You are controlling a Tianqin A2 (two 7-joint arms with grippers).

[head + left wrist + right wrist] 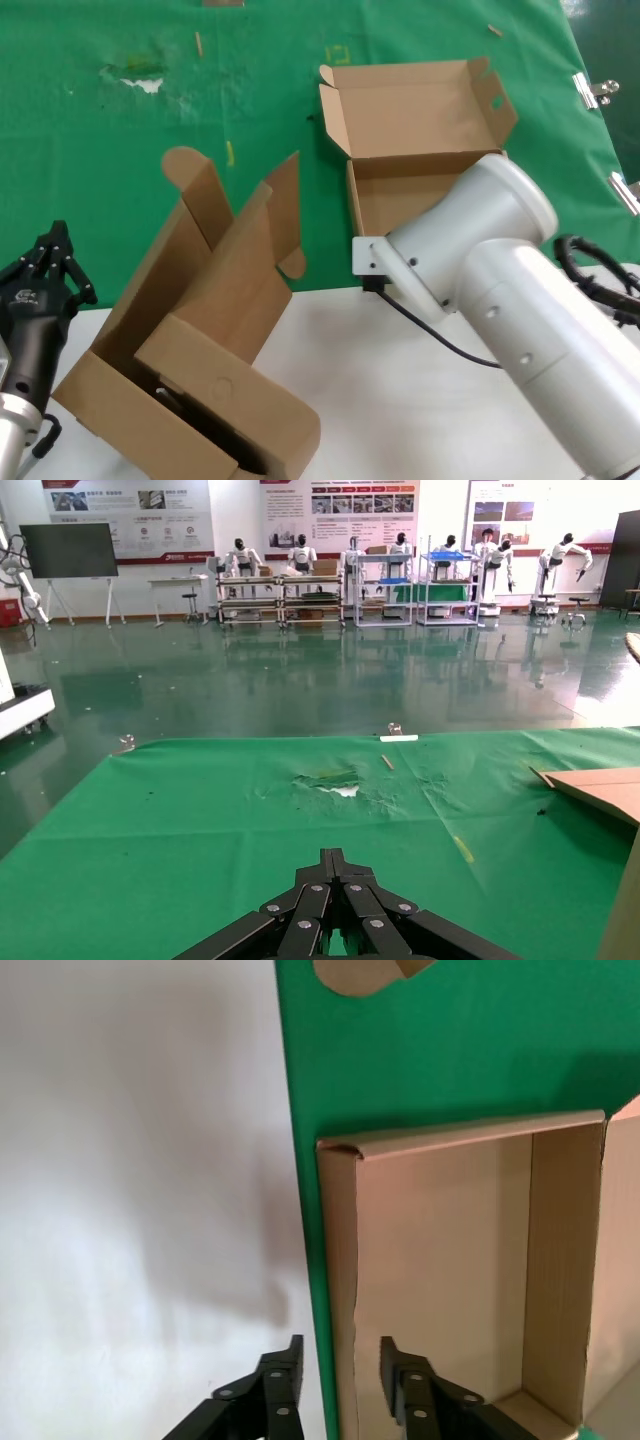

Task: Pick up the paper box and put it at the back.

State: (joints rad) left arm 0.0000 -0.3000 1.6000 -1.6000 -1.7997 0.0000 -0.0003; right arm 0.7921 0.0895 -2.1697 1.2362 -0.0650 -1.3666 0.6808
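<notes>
The paper box is small, brown and shallow, and it sits on the green cloth near the cloth's front edge with its lid hinged up and back. My right arm reaches over it and hides its own gripper in the head view. In the right wrist view the right gripper is open, with the near wall of the paper box between the fingers: one finger is outside over the cloth edge, the other inside the tray. My left gripper is parked at the far left, shut and empty, also seen as the left gripper.
A bigger brown carton with a rounded tab flap stands open on the white tabletop, left of the paper box. The cloth has a whitish scuffed patch. Metal clips hold its right edge.
</notes>
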